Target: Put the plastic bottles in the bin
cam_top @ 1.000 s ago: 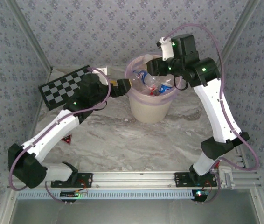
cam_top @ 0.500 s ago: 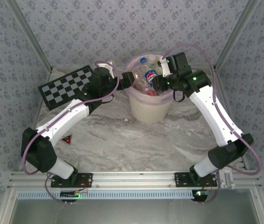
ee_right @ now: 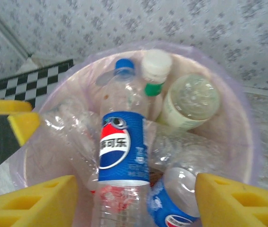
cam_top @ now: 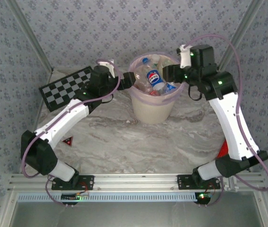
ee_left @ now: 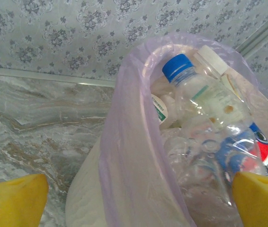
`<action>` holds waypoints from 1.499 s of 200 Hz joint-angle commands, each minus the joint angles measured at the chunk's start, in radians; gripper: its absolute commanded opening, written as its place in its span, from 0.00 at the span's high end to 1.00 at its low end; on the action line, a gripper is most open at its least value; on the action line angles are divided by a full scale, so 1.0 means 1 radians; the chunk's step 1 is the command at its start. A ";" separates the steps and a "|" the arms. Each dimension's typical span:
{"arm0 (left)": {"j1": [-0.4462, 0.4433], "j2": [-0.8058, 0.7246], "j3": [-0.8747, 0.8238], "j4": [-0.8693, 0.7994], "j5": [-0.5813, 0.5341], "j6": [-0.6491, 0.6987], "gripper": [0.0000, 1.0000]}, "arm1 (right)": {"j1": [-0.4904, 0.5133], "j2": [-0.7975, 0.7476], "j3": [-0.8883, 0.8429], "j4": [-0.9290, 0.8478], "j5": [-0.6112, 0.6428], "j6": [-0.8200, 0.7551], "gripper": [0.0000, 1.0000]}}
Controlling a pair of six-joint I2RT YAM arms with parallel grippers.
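Note:
The bin [cam_top: 153,111], a cream bucket lined with a pink bag, stands at the back centre of the table with several plastic bottles in it. A blue-labelled Pepsi bottle [cam_top: 154,78] [ee_right: 123,146] lies on top of the pile, its blue cap pointing away. Beside it are a white-capped bottle [ee_right: 155,66], a pale bottle [ee_right: 191,101] and a second blue-labelled one [ee_right: 172,198]. My right gripper [cam_top: 170,73] [ee_right: 136,203] hovers open at the bin's right rim, its fingers clear of the bottle. My left gripper [cam_top: 127,81] [ee_left: 136,201] stands wide open across the bag's left rim [ee_left: 134,156].
A black-and-white checkerboard [cam_top: 67,87] lies at the back left. A small red triangle marker [cam_top: 68,141] sits on the marble under the left arm. Something red [cam_top: 223,150] peeks out behind the right arm. Wallpapered walls close in on three sides.
My right gripper has opened and drawn back to the right rim, leaving the Pepsi bottle lying in the bin. My left gripper shifted a little at the bin's left rim and stays there.

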 commanded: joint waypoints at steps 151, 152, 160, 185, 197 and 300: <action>0.277 -0.603 -0.647 -0.057 -0.553 0.372 0.01 | -0.395 -0.573 -1.037 0.489 0.276 0.107 0.00; 0.281 -0.604 -0.655 -0.050 -0.552 0.371 0.01 | -0.396 -0.575 -1.044 0.494 0.279 0.107 0.00; 0.306 -0.608 -0.711 -0.006 -0.544 0.368 0.01 | -0.396 -0.587 -1.104 0.525 0.296 0.106 0.00; 0.339 -0.574 -0.840 0.162 -0.539 0.383 0.01 | -0.396 -0.613 -1.273 0.626 0.332 0.117 0.00; 0.340 -0.528 -0.873 0.234 -0.541 0.404 0.01 | -0.396 -0.622 -1.355 0.711 0.344 0.124 0.00; 0.350 -0.037 -0.823 0.608 -0.515 0.524 0.01 | -0.394 -0.442 -1.666 1.311 0.419 0.092 0.00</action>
